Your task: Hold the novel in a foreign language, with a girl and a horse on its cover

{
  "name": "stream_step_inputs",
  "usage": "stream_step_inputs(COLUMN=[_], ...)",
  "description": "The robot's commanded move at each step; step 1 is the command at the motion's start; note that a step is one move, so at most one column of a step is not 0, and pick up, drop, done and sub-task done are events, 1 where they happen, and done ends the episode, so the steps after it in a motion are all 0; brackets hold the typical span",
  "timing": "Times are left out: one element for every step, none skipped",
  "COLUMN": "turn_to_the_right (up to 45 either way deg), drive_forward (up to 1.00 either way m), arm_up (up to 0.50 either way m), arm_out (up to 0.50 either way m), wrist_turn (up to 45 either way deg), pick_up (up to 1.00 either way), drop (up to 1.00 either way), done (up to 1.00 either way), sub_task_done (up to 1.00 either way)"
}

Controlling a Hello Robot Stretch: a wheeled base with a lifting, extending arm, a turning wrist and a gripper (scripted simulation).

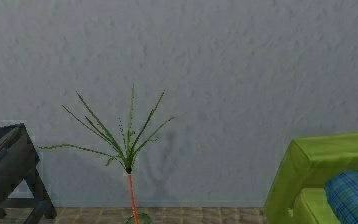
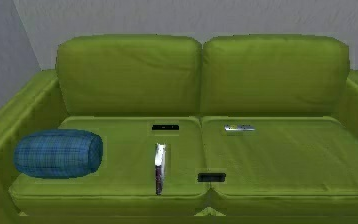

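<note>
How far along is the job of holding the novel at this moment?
Done: the robot is parked with its arm side facing the green sofa. In hand: seemingly lining up on a thin upright thing, perhaps the book, standing on the seat near a blue cushion. Left: reaching out, grasping and lifting it clear.

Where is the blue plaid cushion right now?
The cushion lies on the green sofa at the arm side view's left, beside a thin upright thing.
</note>
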Motion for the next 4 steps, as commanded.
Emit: stream_step_inputs(turn_to_the_right=[0.0, 0.0, 0.0, 0.0], drive_forward=[0.0, 0.0, 0.0, 0.0], arm_up=[0.5, 0.14, 0.0, 0.0], arm_out=[0.0, 0.0, 0.34, 0.0], wrist_turn=[0.0, 0.0, 0.0, 45.0], pick_up=[0.0, 0.0, 0.0, 0.0], drop=[0.0, 0.0, 0.0, 0.0], done=[0.0, 0.0, 0.0, 0.0], sub_task_done=[0.0, 0.0, 0.0, 0.0])
